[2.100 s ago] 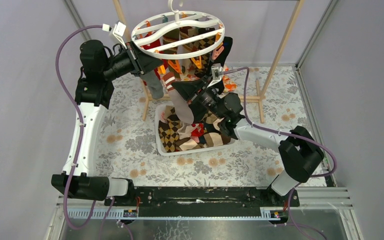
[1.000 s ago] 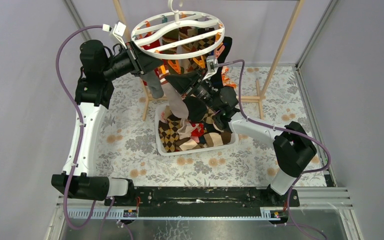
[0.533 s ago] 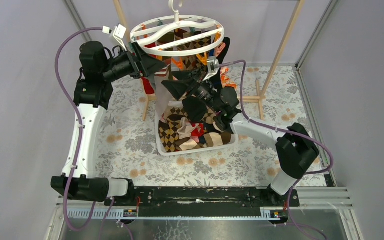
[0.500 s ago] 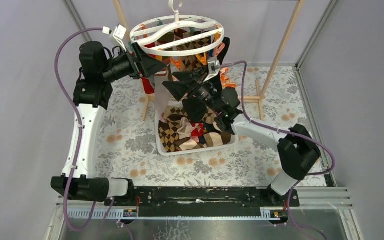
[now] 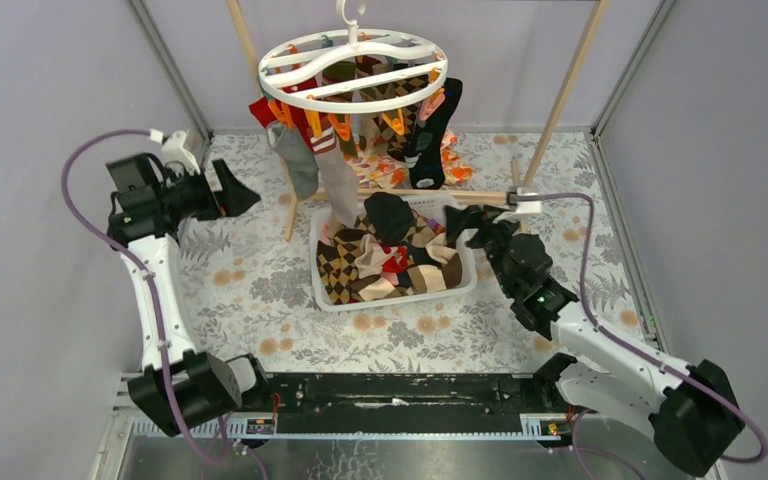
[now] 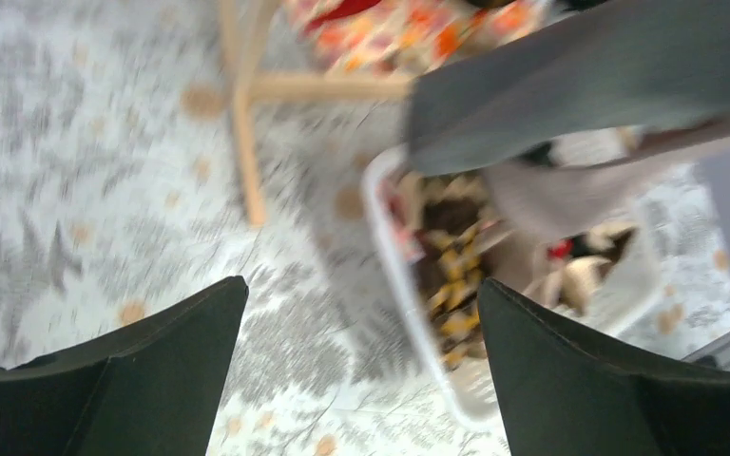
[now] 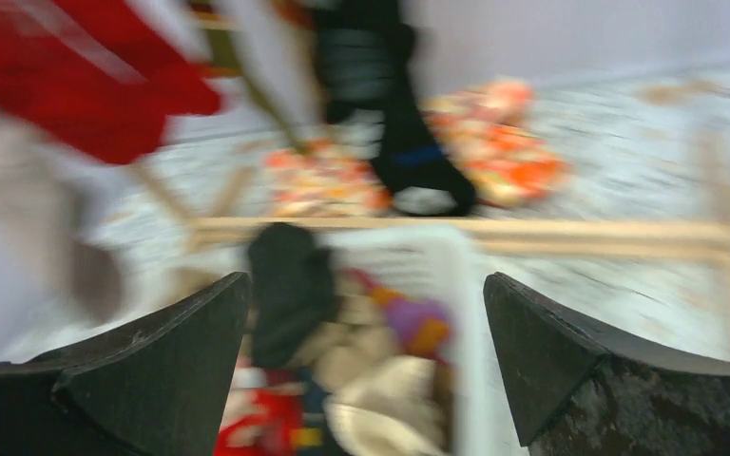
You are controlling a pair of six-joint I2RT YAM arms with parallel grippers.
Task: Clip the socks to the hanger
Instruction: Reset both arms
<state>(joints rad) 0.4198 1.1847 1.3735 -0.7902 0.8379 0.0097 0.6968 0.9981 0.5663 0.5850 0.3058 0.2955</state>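
Observation:
The hanger (image 5: 353,70), a white ring with orange clips, hangs at the top centre. Clipped socks dangle from it: red (image 5: 263,108), grey (image 5: 298,165), taupe (image 5: 341,192) and black (image 5: 428,135). More socks, argyle (image 5: 343,265) among them, lie heaped in the white basket (image 5: 396,298) below. My left gripper (image 5: 240,190) hovers open to the left of the hanger, apart from everything. In the left wrist view the left gripper (image 6: 361,294) frames the basket rim (image 6: 407,285), with the grey sock (image 6: 580,76) above. My right gripper (image 5: 460,220) is open at the basket's right end, holding nothing. The blurred right wrist view shows the right gripper (image 7: 366,285).
A pale wooden pole frame (image 5: 560,100) stands behind the basket, its crossbar (image 5: 460,197) running just behind the basket's far rim. An orange floral cloth (image 5: 452,160) lies at the back. Grey walls close in on both sides.
Both grippers opened and pulled away from the hanger. The left arm swung back left, the right arm dropped to the basket's right. The taupe sock now hangs on its own.

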